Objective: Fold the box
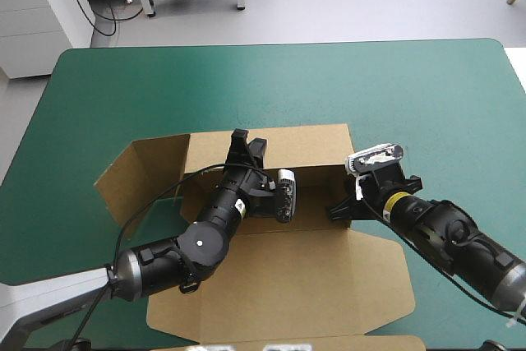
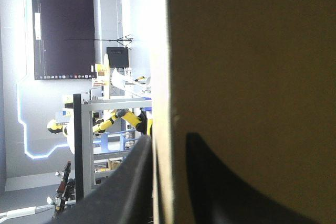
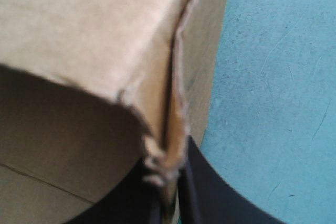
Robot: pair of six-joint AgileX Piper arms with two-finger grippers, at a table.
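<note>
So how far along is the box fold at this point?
Roughly midway. Done: on the box, the far wall stands upright. In hand: the left hand is partly open astride that wall's top edge, and the right hand pinches the right corner. Left: the left side flap leans outward, untucked, and the near panel lies flat on the teal-green table.

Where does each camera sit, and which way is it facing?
High view: above and behind the robot, facing forward and down at the table and box; both arms show.
Left wrist view: above the left end effector, looking level into the room; its fingers straddle a raised box wall.
Right wrist view: above the right end effector, looking down at the table; its fingers pinch a box wall.
Both wrist views share the box.
</note>
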